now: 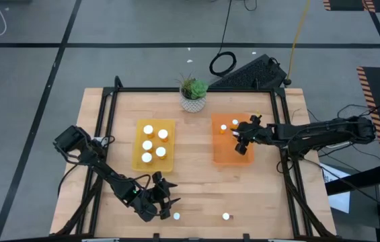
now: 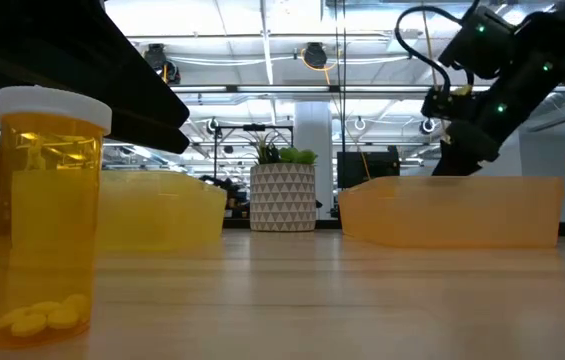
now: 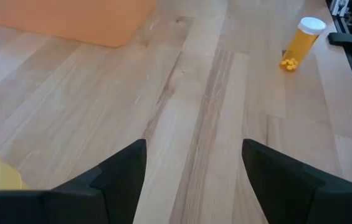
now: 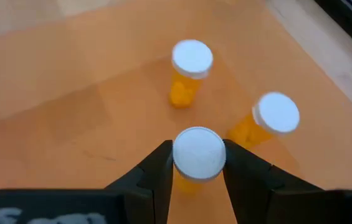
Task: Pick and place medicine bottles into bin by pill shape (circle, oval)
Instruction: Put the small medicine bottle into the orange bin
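Observation:
My right gripper (image 4: 199,163) is over the orange bin (image 1: 233,153), shut on a medicine bottle (image 4: 198,155) with a white cap. Two more bottles (image 4: 192,62) (image 4: 275,115) stand on the bin's floor beyond it. The yellow bin (image 1: 139,158) holds several bottles. My left gripper (image 1: 163,200) hovers open near the table's front edge, with nothing between its fingers. One bottle (image 1: 176,216) stands just beside it on the near side. Another bottle (image 3: 300,43) stands farther right on the wood, with yellow pills at its bottom. My right gripper pinches the bottle between its two fingers at the white cap's rim (image 4: 177,157), one finger on each side. The fingers come from above, pointing down into the orange bin. The bottle is upright with its orange body below the cap. Whether its base touches the bin floor does not show.
A white potted plant (image 1: 193,94) stands at the table's far edge between the two bins. A black frame rail (image 1: 289,168) runs along the table's right side. Bare wood lies between the bins and the front edge.

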You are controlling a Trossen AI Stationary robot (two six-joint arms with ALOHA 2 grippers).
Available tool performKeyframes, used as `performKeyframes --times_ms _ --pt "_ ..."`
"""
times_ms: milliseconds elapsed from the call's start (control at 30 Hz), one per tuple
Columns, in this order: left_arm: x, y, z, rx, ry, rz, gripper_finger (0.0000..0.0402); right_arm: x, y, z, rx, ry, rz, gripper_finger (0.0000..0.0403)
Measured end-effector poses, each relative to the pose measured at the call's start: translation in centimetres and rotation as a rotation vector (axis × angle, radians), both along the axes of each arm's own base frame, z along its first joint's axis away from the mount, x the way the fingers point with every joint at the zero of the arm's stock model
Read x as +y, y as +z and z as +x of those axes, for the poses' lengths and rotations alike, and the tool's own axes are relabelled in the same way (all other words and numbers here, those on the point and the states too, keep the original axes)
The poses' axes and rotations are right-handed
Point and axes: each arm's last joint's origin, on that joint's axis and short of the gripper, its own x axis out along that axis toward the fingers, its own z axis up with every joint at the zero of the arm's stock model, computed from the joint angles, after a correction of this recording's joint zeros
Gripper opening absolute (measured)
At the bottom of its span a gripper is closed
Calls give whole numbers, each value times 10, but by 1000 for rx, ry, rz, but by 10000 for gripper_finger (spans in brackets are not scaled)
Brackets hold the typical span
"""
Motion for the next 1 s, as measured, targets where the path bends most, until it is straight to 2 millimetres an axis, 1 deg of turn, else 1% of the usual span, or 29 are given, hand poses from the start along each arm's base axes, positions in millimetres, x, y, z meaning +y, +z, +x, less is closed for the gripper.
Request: performKeyframes --times_ms 233,367,467,633,800,1000 --pt "0 0 0 -1 0 -1 269 -1 -13 -4 -62 8 41 119" --pt "0 0 0 -1 0 -1 269 -1 -14 -5 -62 -2 41 124" --pt "0 0 0 0 -1 2 269 -1 -14 -5 -70 -4 42 139" --pt "0 0 0 0 -2 4 269 -1 -12 -3 -95 -2 39 175" --pt "0 0 0 0 -2 4 269 0 -3 -3 -132 6 36 208" --pt "-2 -1 -2 16 -19 6 269 11 23 -2 -179 59 46 223"
